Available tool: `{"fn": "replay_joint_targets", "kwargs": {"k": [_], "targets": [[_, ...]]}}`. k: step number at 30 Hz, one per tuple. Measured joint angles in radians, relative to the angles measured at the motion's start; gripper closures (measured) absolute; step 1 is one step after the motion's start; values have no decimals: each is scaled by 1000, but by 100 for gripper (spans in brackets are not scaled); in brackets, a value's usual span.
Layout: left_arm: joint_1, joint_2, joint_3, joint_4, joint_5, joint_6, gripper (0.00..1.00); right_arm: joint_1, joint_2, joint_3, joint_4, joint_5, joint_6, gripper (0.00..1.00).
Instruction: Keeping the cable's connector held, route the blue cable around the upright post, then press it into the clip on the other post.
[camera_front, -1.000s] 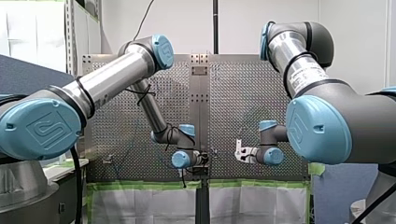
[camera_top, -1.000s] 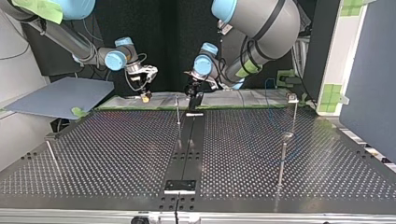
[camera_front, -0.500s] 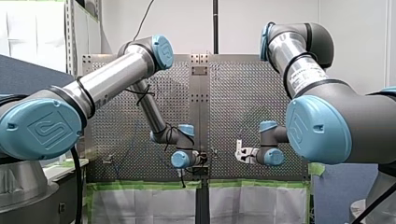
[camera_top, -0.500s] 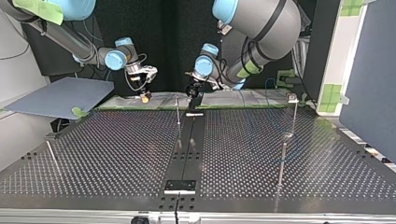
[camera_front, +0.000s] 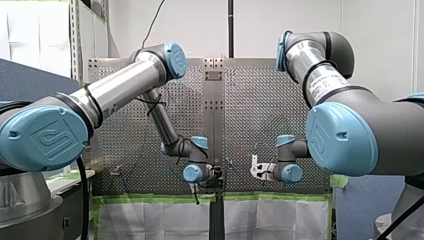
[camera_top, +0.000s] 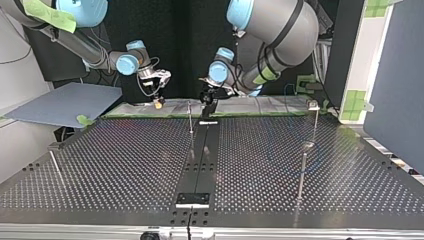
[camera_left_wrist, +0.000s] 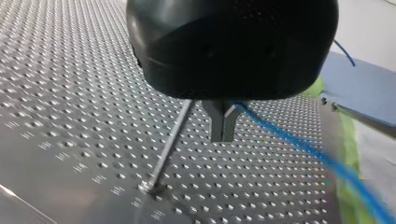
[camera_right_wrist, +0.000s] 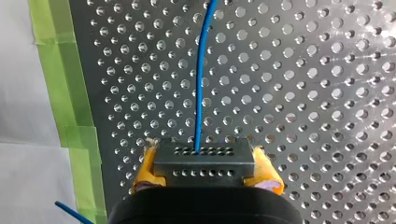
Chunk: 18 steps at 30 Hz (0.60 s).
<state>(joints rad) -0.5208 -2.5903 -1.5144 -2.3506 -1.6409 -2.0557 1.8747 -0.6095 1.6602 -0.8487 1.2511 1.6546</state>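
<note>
In the right wrist view my right gripper (camera_right_wrist: 205, 173) with yellow pads is shut on a grey perforated connector (camera_right_wrist: 204, 158). The blue cable (camera_right_wrist: 200, 84) runs straight ahead from it over the perforated plate. In the left wrist view my left gripper (camera_left_wrist: 223, 135), black with metal fingers, is shut, and the blue cable (camera_left_wrist: 299, 147) leaves its fingers sideways. A thin upright post (camera_left_wrist: 170, 144) stands just beside those fingers. In the top view my right gripper (camera_top: 159, 102) and my left gripper (camera_top: 207, 102) hang near the far edge, either side of that post (camera_top: 190, 117).
Two more thin posts with small heads (camera_top: 303, 165) (camera_top: 315, 120) stand at the top view's right, and another (camera_top: 54, 162) at its left. A black rail (camera_top: 200, 160) runs down the table's middle. Green tape (camera_right_wrist: 70, 107) lines the far edge; a grey board (camera_top: 65, 102) lies beyond the left corner.
Both wrists have sunk a little in the front view. In the top view my right gripper has shifted slightly rightward, toward the middle post. Both grips are unchanged.
</note>
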Motion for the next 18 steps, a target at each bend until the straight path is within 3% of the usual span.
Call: {"fn": "replay_joint_targets", "kwargs": {"k": [6,18], "targets": [[1,-18,40,-10,12,-2,100,-4,1,-14,28,-1,-1,100],[16,-18,89,-47,28,-3,100,-14,2,-36,31,-1,5,100]]}}
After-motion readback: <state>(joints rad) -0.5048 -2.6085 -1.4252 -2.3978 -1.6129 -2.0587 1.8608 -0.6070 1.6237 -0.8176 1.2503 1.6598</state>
